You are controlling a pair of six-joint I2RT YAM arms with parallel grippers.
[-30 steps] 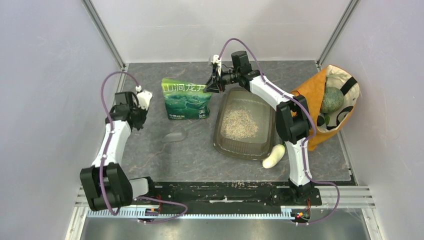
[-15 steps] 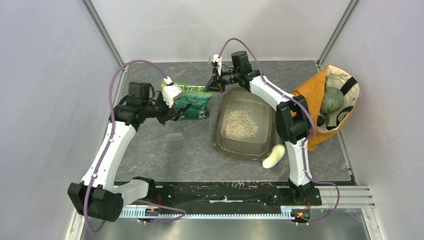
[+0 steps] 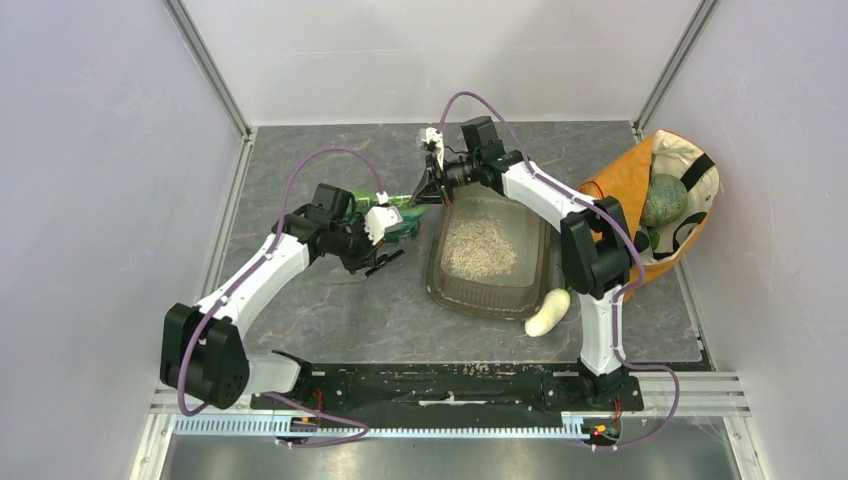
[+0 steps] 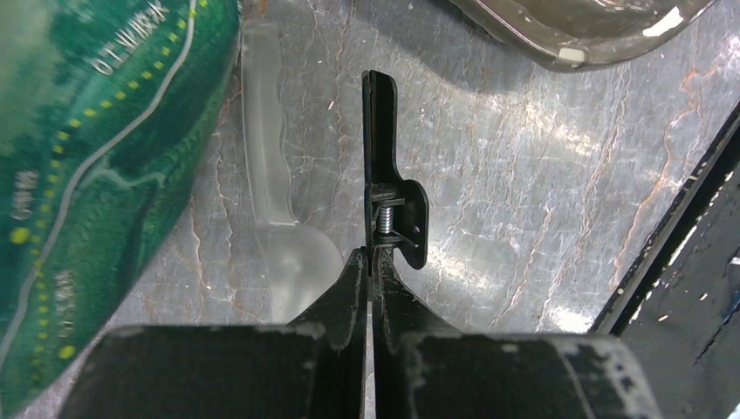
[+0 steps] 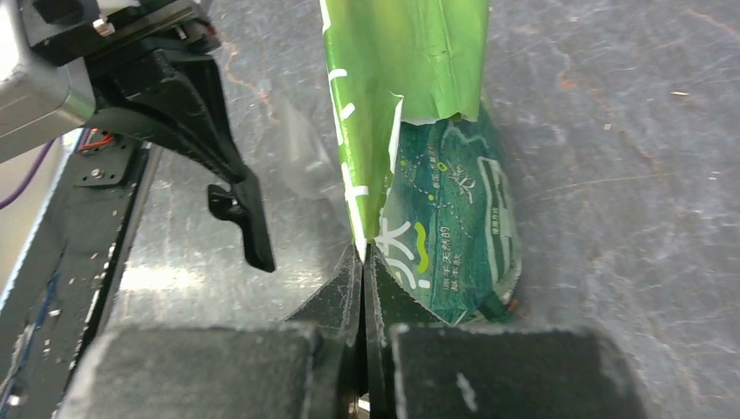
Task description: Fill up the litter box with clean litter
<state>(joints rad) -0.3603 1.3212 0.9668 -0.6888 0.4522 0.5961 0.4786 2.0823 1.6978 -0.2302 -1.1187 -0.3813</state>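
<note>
On bag (image 5: 454, 218) edge: right hand (image 5: 363, 251), closed.

Grey marbled table (image 3: 330, 300), smoky litter box (image 3: 470, 298) at centre right, white oval vegetable (image 3: 547, 313) just beside its lower right corner, green pouch (image 5: 454, 218) and clear plastic scoop (image 4: 279, 227) left of it, orange fabric bag (image 3: 625, 190) at right edge.

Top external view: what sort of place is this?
Likely a lab robot test cell, not a home: plain pale walls, metal frame posts, arms bolted to a base rail.
</note>
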